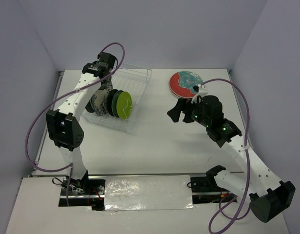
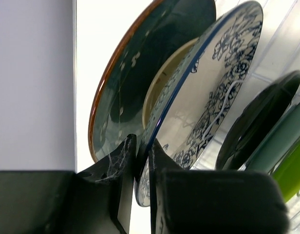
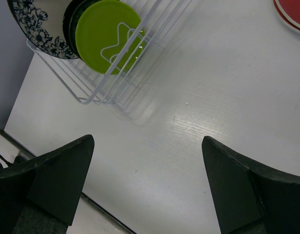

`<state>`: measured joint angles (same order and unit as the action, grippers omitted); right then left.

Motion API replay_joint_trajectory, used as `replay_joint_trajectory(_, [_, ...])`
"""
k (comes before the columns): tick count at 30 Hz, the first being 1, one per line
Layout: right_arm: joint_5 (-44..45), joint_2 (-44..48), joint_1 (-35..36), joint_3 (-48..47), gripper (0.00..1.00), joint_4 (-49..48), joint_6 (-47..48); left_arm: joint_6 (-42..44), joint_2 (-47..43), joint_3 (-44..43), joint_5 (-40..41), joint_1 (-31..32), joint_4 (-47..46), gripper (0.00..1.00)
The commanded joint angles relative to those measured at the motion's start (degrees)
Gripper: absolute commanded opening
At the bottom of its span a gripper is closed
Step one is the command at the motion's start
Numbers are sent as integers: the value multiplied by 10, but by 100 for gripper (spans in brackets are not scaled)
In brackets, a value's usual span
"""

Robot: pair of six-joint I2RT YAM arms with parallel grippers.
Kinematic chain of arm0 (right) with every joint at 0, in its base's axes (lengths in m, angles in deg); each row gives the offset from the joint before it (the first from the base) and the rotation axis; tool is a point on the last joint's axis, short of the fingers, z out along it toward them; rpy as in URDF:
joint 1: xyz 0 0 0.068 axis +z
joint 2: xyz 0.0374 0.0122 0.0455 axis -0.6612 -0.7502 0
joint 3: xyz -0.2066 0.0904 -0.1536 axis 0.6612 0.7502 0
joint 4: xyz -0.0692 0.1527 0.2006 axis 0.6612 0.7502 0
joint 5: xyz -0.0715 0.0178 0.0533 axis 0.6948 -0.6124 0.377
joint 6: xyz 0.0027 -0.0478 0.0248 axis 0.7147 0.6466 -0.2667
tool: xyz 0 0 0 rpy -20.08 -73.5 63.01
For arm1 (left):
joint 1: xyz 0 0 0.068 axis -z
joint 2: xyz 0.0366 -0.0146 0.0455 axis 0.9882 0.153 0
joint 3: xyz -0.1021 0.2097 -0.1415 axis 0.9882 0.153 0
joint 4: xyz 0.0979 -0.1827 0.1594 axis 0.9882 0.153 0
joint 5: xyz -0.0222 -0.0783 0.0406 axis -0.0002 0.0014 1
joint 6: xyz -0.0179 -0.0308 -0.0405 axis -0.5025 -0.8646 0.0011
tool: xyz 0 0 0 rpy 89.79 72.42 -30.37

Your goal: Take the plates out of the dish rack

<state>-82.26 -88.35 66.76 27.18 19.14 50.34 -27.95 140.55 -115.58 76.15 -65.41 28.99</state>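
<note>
The dish rack (image 1: 138, 78) stands at the back left with several plates upright in it. My left gripper (image 2: 142, 157) reaches down into it and is shut on the upper rim of the white-blue floral plate (image 2: 213, 83), one finger on each face. Behind that plate stands a dark teal glazed plate (image 2: 130, 73). In front of it come a dark plate (image 2: 257, 122) and the lime green plate (image 1: 124, 105). A red-teal patterned plate (image 1: 181, 82) lies flat on the table. My right gripper (image 1: 179, 113) hovers open near it, holding nothing.
The right wrist view looks down on bare white table (image 3: 213, 97) between the rack's corner (image 3: 99, 95) and the red plate's edge (image 3: 291, 12). Walls close in the table at the back and both sides. A purple cable (image 1: 237, 105) loops above the right arm.
</note>
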Motion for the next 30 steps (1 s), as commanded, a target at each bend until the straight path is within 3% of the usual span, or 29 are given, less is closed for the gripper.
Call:
replay_joint_trajectory(1, [6, 18, 8, -6, 99, -10, -6, -9, -51, -28, 31, 3, 15, 0])
replay_joint_trajectory(12, [12, 30, 8, -14, 99, 2, -5, 0, -104, -99, 98, 40, 28, 0])
replay_joint_trajectory(22, [18, 34, 9, -25, 99, 8, -3, -6, -187, -134, 78, 76, 32, 0])
replay_joint_trajectory(26, [-53, 36, 8, -1, 100, -75, -15, -36, -272, -92, -33, 79, -5, 0])
replay_joint_trajectory(30, [-147, 30, 7, 20, 100, -172, -32, -109, -384, 49, -263, 78, -130, 0])
